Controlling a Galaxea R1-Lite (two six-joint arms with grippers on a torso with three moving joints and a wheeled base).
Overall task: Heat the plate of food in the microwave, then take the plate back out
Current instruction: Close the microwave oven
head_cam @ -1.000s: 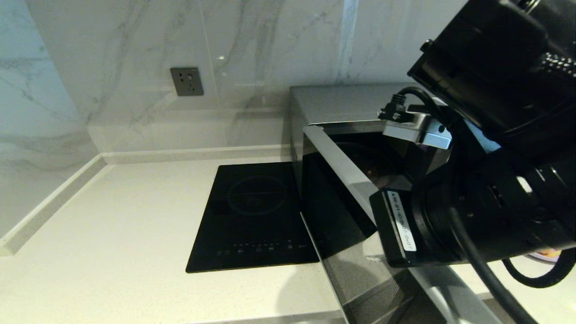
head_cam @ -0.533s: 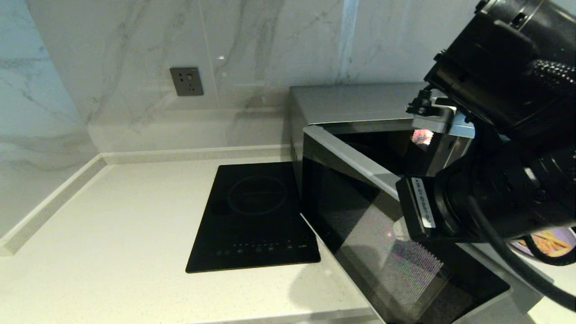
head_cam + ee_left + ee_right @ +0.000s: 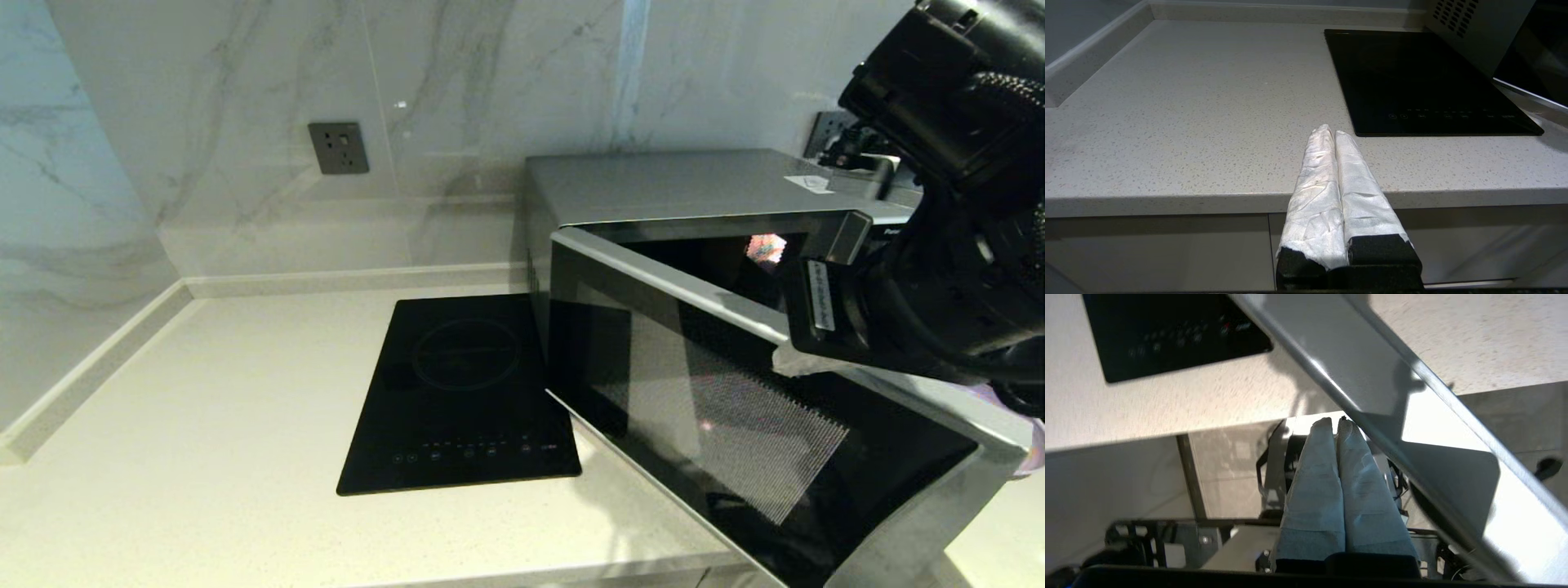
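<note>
The right arm [image 3: 939,269] is big and dark in the head view and it covers the right part of the microwave [image 3: 678,188], so the button panel cannot be seen. The microwave door [image 3: 735,408] stands partly open; its lower corner is cut by the bottom edge. Inside the oven only a small pinkish glimmer [image 3: 766,247] shows, too small to say what it is. In the right wrist view the induction hob [image 3: 1167,330] is blurred and cut at the top.
</note>
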